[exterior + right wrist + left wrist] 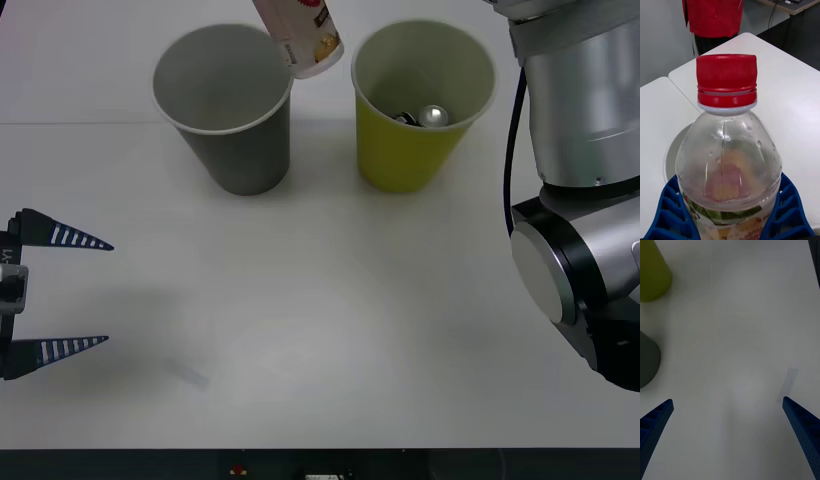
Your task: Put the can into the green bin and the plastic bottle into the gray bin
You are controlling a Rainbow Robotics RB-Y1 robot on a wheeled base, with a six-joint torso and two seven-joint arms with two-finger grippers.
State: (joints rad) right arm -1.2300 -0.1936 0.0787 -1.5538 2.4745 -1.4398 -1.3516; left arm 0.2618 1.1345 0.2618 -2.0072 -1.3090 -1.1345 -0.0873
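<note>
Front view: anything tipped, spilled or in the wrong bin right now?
Nothing stands out. The gray bin and green bin stand upright, the can lies inside the green one, and the right gripper holds the plastic bottle above the gray bin's rim. The left gripper waits open.

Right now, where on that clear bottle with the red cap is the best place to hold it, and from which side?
Around its wide round body, as the right gripper does now: one blue finger on each side of the plastic bottle, near the label. The walls there are broad and evenly curved, while the shoulder tapers to a narrow cap. It hangs by the gray bin.
</note>
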